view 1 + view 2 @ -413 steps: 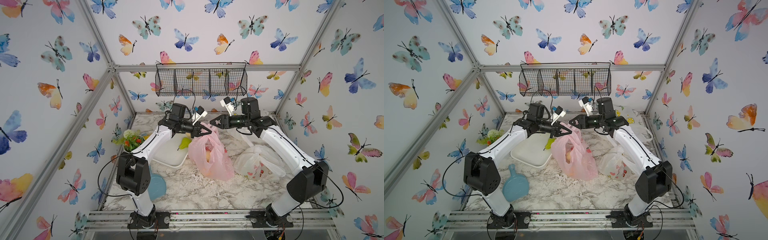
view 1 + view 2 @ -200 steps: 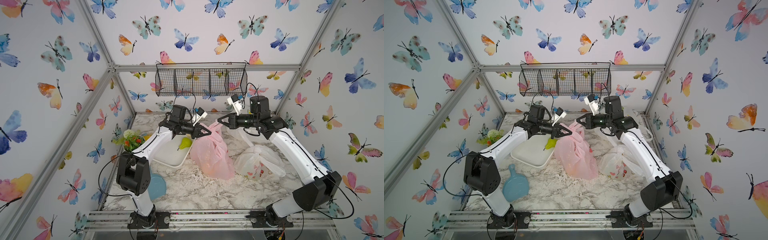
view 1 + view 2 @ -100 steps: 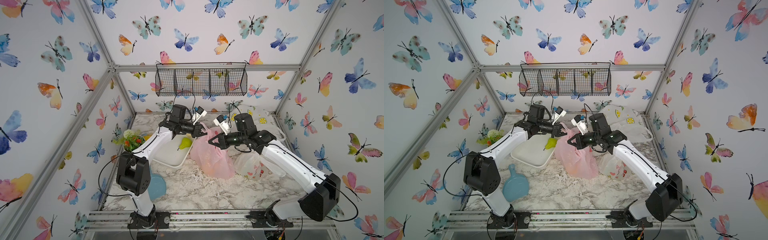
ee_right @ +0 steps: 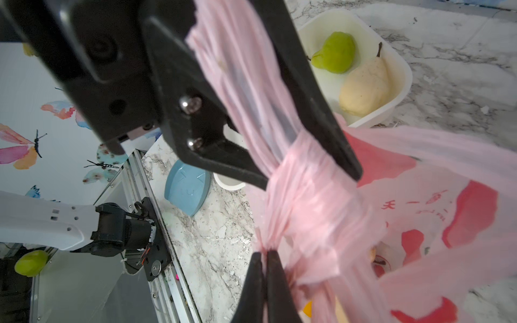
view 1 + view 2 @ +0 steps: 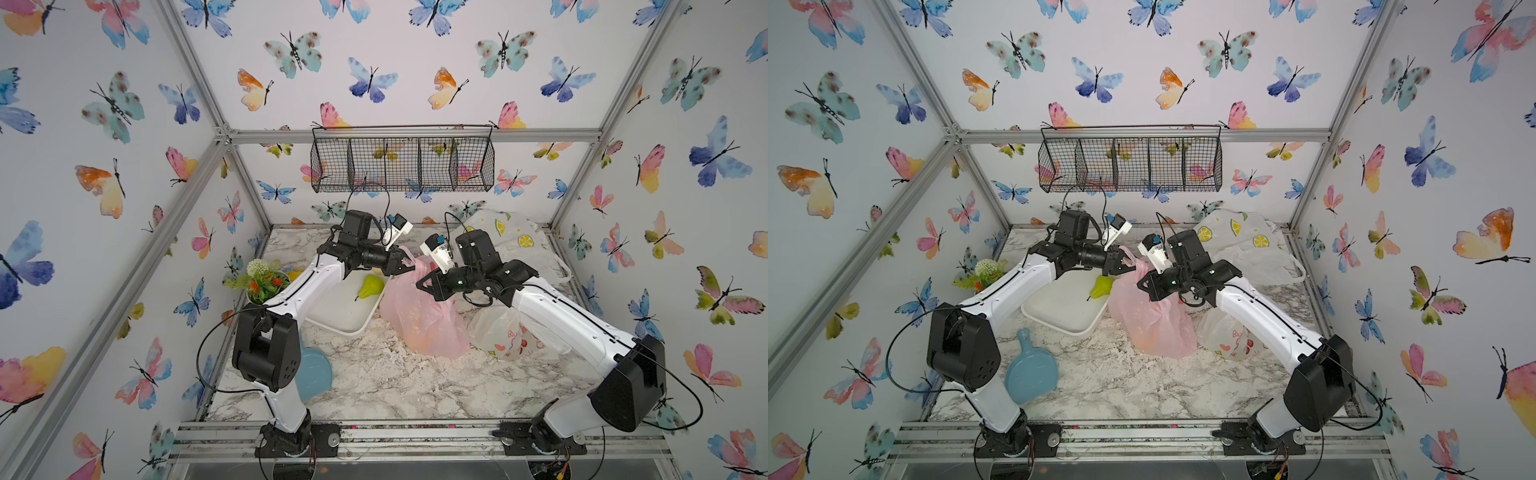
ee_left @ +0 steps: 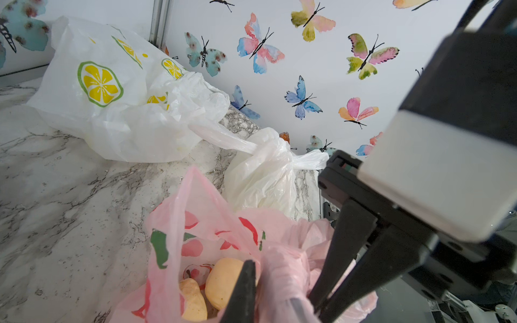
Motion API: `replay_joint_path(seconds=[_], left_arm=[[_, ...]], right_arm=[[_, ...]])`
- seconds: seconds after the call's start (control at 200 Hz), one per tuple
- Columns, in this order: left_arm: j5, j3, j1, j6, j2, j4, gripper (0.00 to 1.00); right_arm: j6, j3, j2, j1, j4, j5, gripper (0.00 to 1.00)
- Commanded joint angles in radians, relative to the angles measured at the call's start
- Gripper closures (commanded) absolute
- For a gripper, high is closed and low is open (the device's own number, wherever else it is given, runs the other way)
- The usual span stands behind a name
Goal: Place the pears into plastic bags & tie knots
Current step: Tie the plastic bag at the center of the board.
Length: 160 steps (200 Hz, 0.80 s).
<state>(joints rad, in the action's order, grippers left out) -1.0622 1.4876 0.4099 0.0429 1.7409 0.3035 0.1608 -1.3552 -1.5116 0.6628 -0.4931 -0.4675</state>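
The pink plastic bag [image 5: 424,320] [image 5: 1150,324] stands mid-table with two cream pears [image 6: 223,282] inside. My left gripper [image 5: 405,266] [image 6: 271,282] is at its top. Its jaws are slightly apart, open, with a bunched pink handle [image 4: 251,92] lying between them. My right gripper [image 5: 419,284] [image 4: 264,253] sits just beside it, shut on the twisted pink handle. A green pear [image 5: 370,286] [image 4: 334,53] and a cream pear [image 4: 365,89] lie in the white tray [image 5: 345,316]. The bunny-print bag [image 5: 503,336] [image 6: 260,173] is knotted. The lemon bag [image 5: 511,241] lies at the back right.
A flower pot [image 5: 264,282] stands at the left wall beside my left arm. A blue plate [image 5: 313,372] lies by the left arm's base. A wire basket [image 5: 403,164] hangs on the back wall. The enclosure walls are close on three sides.
My right arm has swung down and left at the pink bag's top beside my left gripper. The left jaws have parted a little.
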Motion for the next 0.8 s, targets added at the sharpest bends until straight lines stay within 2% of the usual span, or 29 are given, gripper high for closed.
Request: replay_joint_path(seconds=[0.0, 0.18, 0.32, 0.47, 0.601, 0.796], left_arm=[[-0.008, -0.023, -0.002, 0.064, -0.056, 0.016, 0.77], [-0.062, -0.012, -0.035, 0.166, -0.042, 0.118, 0.58], [-0.095, -0.012, -0.053, 0.257, -0.046, 0.185, 0.50], [-0.095, -0.011, -0.040, 0.261, -0.039, 0.184, 0.47], [-0.040, 0.006, -0.008, 0.223, -0.016, 0.156, 0.46], [0.011, 0.012, -0.001, 0.149, 0.009, 0.096, 0.52]], right_arm=[[-0.074, -0.002, -0.015, -0.004, -0.020, 0.016, 0.97], [-0.080, 0.016, -0.009, -0.053, 0.001, -0.052, 0.97], [-0.099, 0.018, -0.012, -0.061, -0.003, -0.100, 0.97], [-0.112, 0.013, -0.015, -0.063, -0.002, -0.136, 0.97], [-0.119, 0.019, -0.015, -0.063, 0.000, -0.161, 0.97], [-0.125, 0.046, -0.011, -0.063, 0.014, -0.171, 0.97]])
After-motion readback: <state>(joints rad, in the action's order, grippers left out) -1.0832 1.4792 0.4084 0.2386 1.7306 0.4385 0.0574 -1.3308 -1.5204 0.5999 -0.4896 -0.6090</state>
